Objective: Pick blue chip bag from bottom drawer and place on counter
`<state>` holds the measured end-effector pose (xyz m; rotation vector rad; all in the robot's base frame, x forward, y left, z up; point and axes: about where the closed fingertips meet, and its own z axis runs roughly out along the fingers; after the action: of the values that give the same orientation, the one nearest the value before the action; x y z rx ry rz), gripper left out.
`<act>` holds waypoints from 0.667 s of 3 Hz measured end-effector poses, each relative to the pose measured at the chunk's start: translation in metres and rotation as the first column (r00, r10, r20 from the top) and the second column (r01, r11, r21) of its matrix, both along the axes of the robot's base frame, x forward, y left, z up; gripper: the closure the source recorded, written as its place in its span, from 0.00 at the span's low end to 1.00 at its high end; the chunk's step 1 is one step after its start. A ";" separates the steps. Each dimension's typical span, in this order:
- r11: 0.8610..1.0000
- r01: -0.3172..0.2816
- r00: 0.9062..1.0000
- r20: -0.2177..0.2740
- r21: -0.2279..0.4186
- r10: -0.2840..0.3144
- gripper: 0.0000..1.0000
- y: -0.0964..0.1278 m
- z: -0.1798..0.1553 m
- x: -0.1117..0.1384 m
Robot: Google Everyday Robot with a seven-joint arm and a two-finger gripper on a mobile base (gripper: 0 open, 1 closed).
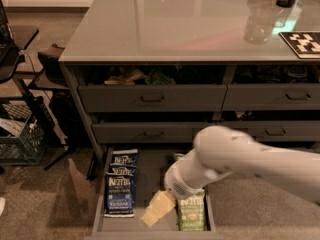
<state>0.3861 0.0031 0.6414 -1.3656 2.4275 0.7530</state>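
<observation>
The bottom drawer (pixel 151 176) stands open over brown carpet (pixel 45 204). The blue chip bag (pixel 120 196) lies in its left part, front of an overlapping row of three alike. The gripper (pixel 157 209) hangs over the bare drawer floor, between this row and the green bags (pixel 191 212); I cannot tell if it is clenched or released. The glossy counter (pixel 175 24) reflects light. A green crate (pixel 20 143) stands at left.

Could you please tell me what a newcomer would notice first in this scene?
The big white arm crossing the lower right stands out first, its pale gripper low over the open bottom drawer, between a column of blue chip bags on the left and green bags on the right. Above, the glossy counter fills the upper frame.
</observation>
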 end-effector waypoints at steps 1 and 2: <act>0.997 0.019 1.000 -0.020 -0.074 -0.021 0.00 0.023 -0.082 0.022; 0.992 0.111 0.993 -0.023 -0.065 -0.113 0.00 0.046 -0.149 0.064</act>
<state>0.4502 0.0488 0.4926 -1.2365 2.5447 0.6759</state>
